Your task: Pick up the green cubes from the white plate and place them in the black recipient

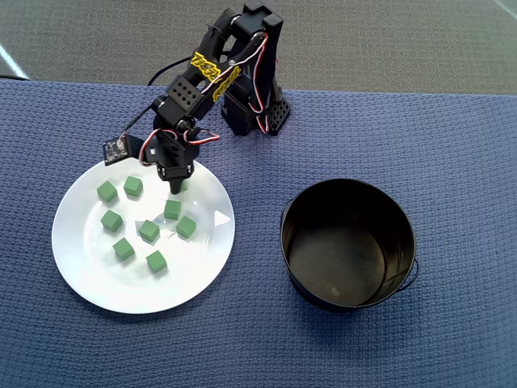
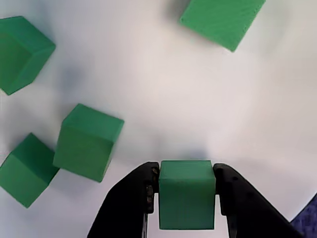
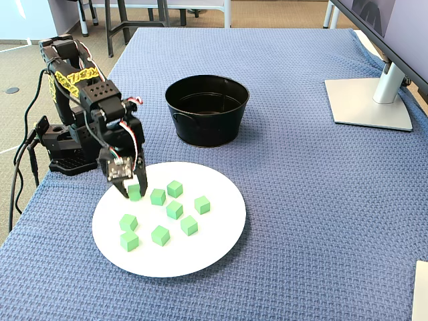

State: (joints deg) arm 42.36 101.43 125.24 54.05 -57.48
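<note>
Several green cubes (image 1: 149,231) lie loose on the white plate (image 1: 194,263), which sits at the left in the overhead view. My gripper (image 2: 187,172) is shut on one green cube (image 2: 187,198); its black fingers (image 2: 233,193) press both side faces. This held cube (image 3: 134,192) is at the plate's (image 3: 200,251) back-right part, nearest the arm's base, and I cannot tell whether it touches the plate. In the overhead view the gripper (image 1: 177,184) covers most of it. The black recipient (image 1: 339,271) stands empty to the right of the plate, a short gap away.
A blue woven cloth (image 1: 452,162) covers the table. The arm's base (image 1: 257,113) stands behind the plate at the cloth's far edge. In the fixed view a monitor foot (image 3: 366,101) stands at the far right, and three other cubes (image 2: 88,141) lie close to the held one.
</note>
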